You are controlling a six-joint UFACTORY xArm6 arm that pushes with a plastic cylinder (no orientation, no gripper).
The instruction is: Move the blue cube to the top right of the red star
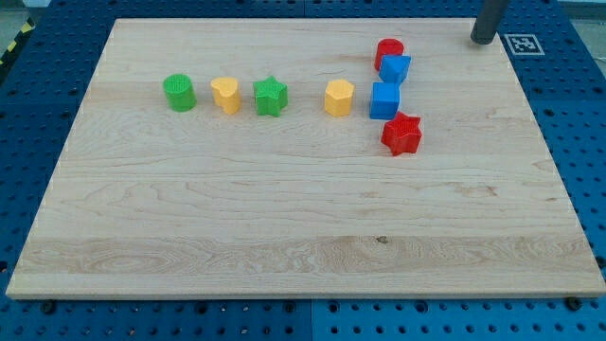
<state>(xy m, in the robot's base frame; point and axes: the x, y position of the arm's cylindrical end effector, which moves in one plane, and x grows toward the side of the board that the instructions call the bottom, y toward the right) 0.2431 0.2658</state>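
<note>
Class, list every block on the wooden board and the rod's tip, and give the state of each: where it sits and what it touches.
green cylinder: far left, alone.
yellow heart: free.
green star: free.
yellow hexagon: free, left of the cube.
red cylinder: touching the blue triangle.
blue triangle: above the cube.
blue cube: against the red star's upper left.
red star: lowest.
my tip: top right, touching nothing.

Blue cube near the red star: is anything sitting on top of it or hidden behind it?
Nothing sits on the blue cube. Behind it, toward the view's top, stand a blue triangular block and a red cylinder. The red star touches its lower corner. Its underside is hidden.
</note>
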